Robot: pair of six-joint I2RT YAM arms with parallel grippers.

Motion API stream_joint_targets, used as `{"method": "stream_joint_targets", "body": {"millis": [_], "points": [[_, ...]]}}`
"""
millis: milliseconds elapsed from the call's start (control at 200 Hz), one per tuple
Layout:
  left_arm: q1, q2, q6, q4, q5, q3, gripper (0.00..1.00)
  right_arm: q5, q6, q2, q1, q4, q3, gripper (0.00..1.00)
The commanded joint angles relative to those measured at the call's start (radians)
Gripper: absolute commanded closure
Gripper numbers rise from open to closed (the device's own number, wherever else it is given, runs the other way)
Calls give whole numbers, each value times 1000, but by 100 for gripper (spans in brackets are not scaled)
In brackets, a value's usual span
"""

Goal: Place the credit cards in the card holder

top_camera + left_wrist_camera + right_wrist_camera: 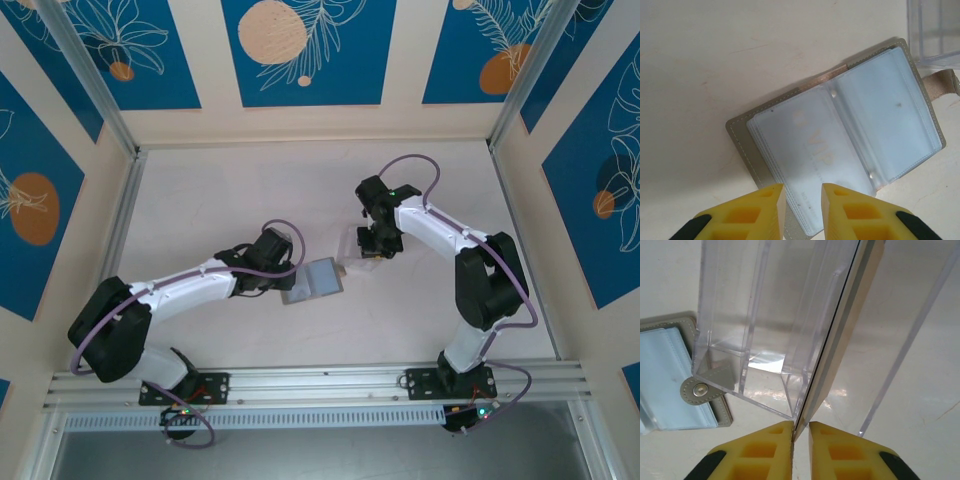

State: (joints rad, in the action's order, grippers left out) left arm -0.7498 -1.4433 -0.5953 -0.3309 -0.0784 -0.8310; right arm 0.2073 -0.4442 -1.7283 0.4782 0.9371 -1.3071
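On the desk (240, 200), between the two arms, we see the card holder (315, 280) lying open and flat, its clear sleeves (890, 115) facing up. In the left wrist view a pale card (815, 150) marked VIP sits inside the left-hand sleeve. The holder's strap (702, 390), with its round snap, sticks out towards a clear plastic box (755, 325) that stands just beside the holder on its right.

The left pincer (803, 192) sits at the holder's near corner. Its yellow fingers (765, 210) stand apart, and the edge of the sleeves passes under them rather than being pinched. We cannot tell whether they press on it.

The right pincer (800, 427) is at the box, and its two fingers are drawn almost together on the thin edge of a credit card (840, 340). This card is tan on its face, stands on edge and leans along a wall of the box. We see it between the tips, which are still closing.
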Motion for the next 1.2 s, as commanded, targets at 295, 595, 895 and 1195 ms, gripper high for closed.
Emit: {"method": "stream_joint_targets", "body": {"millis": [295, 595, 895, 1195], "points": [[8, -5, -3, -4, 11, 7, 75, -17, 12, 51, -4, 28, 30, 84], [8, -6, -2, -7, 9, 6, 75, -62, 15, 105, -19, 29, 52, 98], [9, -7, 2, -8, 9, 0, 75, -73, 12, 81, -68, 17, 48, 100], [9, -6, 4, -8, 12, 3, 75, -93, -21, 129, -99, 2, 91, 100]]}}
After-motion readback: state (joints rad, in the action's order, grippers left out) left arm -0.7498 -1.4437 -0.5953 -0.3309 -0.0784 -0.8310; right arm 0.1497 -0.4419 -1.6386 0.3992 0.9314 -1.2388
